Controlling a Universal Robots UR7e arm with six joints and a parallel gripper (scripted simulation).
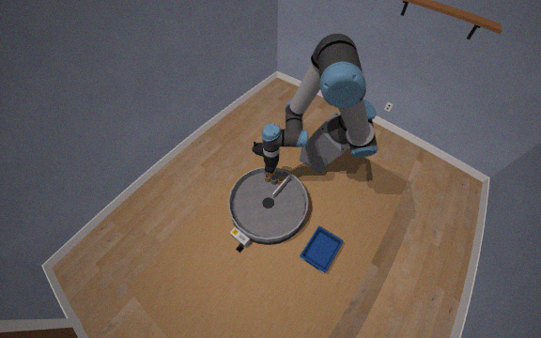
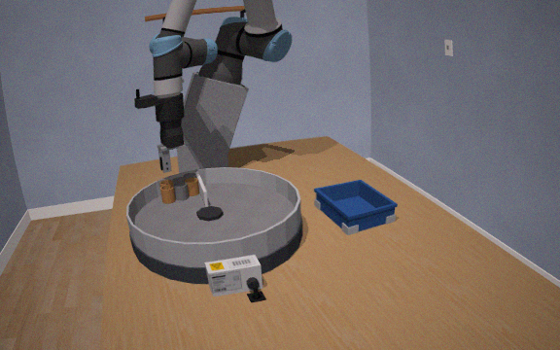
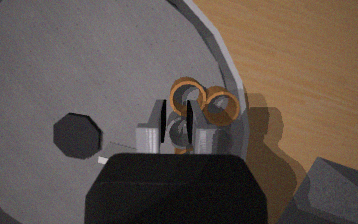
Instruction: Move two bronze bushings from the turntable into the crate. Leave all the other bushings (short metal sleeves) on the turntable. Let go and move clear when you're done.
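Observation:
The grey turntable (image 1: 252, 213) (image 2: 253, 199) (image 3: 105, 60) holds a cluster of upright bushings near its rim. One bronze bushing (image 2: 167, 195) stands at the front of the cluster in the exterior view. In the wrist view one bronze bushing (image 3: 186, 82) touches another bronze bushing (image 3: 221, 122). A third bronze bushing (image 2: 192, 187) (image 3: 181, 151) is mostly hidden by the gripper in the wrist view. A grey bushing (image 2: 181, 192) (image 3: 179, 132) stands between the bronze ones. My gripper (image 3: 176, 112) is partly open and empty, above the cluster. The blue crate (image 1: 310, 241) (image 2: 368, 223) looks empty.
A light bar (image 1: 282, 186) (image 2: 203, 189) runs from near the dark hub (image 1: 268, 203) (image 2: 209, 213) (image 3: 78, 135) toward the cluster. The turntable has a raised wall. A white box (image 1: 239, 236) (image 2: 233, 277) stands by its outer side.

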